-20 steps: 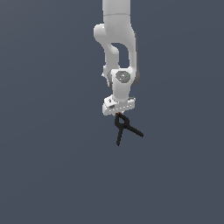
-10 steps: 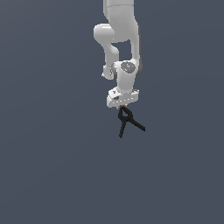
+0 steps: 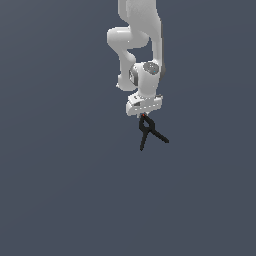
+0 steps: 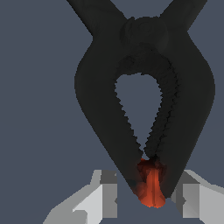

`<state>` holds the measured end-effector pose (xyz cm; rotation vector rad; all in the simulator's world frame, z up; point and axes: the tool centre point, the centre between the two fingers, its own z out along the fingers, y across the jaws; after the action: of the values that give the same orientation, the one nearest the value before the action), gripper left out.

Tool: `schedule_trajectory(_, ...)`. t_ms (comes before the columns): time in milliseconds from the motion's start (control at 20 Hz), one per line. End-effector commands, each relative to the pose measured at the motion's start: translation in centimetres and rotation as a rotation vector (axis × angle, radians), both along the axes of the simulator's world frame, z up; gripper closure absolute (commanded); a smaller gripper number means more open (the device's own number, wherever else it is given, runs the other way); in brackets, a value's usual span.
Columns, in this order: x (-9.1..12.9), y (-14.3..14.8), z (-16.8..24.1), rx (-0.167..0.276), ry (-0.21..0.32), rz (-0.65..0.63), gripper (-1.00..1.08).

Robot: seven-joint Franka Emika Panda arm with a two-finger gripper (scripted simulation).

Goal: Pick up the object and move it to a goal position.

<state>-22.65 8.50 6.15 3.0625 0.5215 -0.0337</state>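
The white two-fingered hand (image 3: 143, 114) pointed downward with its fingers (image 4: 101, 197) drawn in against the red-tipped end of the small black spring clamp with a looped head and two thin splayed legs (image 3: 149, 131), gripping it there. The clamp hung just below the hand, its long axis near vertical, red tip up and legs pointing down. One leg ran almost straight down; the other slanted toward the exterior view's right. The white jointed robot arm (image 3: 137, 47) rose above, against a plain grey-blue background.
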Motion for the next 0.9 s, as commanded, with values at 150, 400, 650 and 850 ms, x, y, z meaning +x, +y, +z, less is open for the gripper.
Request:
schedule_trajectory(150,-0.3,0.2,0.2,0.0,0.0,0.0,1.08)
schedule_trajectory(400,-0.4,0.3,0.7,0.0,0.0,0.0,1.08)
schedule_trajectory(650,-0.7,0.6,2.0,0.0,0.0,0.0,1.08)
schedule_trajectory(850,-0.9,0.8,2.8,0.0,0.0,0.0,1.08)
